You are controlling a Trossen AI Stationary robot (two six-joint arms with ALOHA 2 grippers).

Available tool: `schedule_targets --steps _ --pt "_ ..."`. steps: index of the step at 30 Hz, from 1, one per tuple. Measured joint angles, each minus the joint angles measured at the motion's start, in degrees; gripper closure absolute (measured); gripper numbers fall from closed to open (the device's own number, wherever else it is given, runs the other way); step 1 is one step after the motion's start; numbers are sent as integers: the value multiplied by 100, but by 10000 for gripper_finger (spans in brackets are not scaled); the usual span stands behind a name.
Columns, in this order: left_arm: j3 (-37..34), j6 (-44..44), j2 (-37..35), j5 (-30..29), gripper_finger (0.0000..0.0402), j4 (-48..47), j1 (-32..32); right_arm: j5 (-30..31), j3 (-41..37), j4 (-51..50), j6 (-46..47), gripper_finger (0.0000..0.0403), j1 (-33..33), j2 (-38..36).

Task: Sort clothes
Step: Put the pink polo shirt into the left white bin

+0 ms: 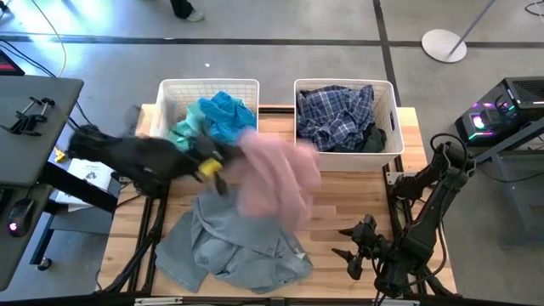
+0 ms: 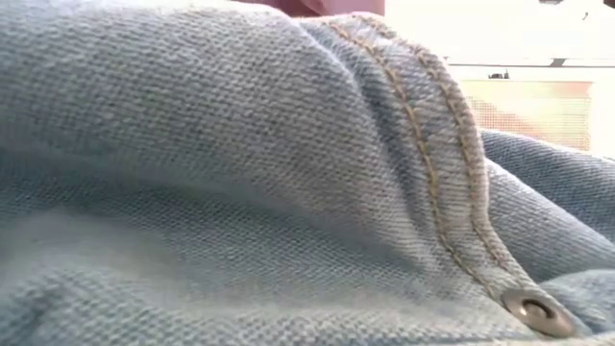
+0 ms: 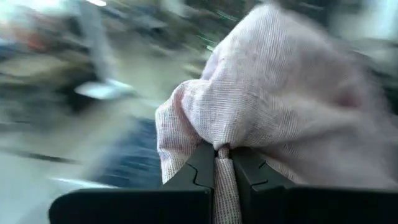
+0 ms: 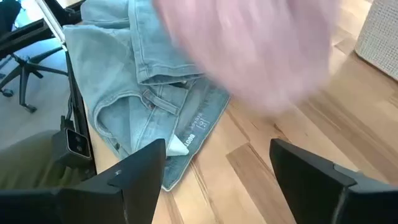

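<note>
A pale pink garment [image 1: 276, 183] hangs blurred over the table's middle, with my left gripper [image 1: 231, 158] shut on it [image 3: 222, 165]. Below it, a grey-blue denim garment [image 1: 229, 246] lies crumpled on the table near the front edge; it fills the low view [image 2: 240, 173]. A teal garment [image 1: 219, 115] lies in the left white basket [image 1: 170, 93]. Plaid and black clothes [image 1: 340, 115] lie in the right basket [image 1: 391, 110]. My right gripper [image 1: 353, 248] stands open over bare wood at the front right [image 4: 217, 168], beside the denim's edge. My left gripper pinches a bunched fold of the pink garment [image 3: 224, 149] between its two fingers; a strand of the cloth runs back between them. The fingers come about level from the table's left. The garment billows beyond the fingers, above the denim; whether its lower end touches the denim I cannot tell.
The two white slatted baskets stand side by side at the table's far edge. Bare wood [image 1: 357, 195] lies between the denim and the right arm. A desk with a clamp [image 1: 25, 115] stands off the table's left side, and lit equipment [image 1: 497, 115] off its right.
</note>
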Motion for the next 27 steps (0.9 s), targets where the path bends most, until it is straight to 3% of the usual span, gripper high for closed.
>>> schedule_targets --steps 6,9,11,15,19,24,27 --pt "-2 2393 -1116 -2999 401 718 -79 25 0 48 -165 126 -23 0" --pt "2 3558 -1405 -3695 401 1198 182 55 0 49 -185 126 -51 -1" --pt "4 4012 -1521 -3801 401 1295 478 78 0 34 -185 126 -68 0" --pt "1 4379 -1575 -3772 402 1215 1399 105 0 36 -383 126 -192 -1" --pt "-255 3541 -1592 -3307 401 394 2278 74 0 38 -531 126 -368 0" --pt "-1154 1262 -1498 -1743 401 -1411 3351 -31 0 77 -661 126 -532 0" --pt "-2060 50 -1302 -313 401 -1796 4041 -77 0 160 -802 126 -572 -1"
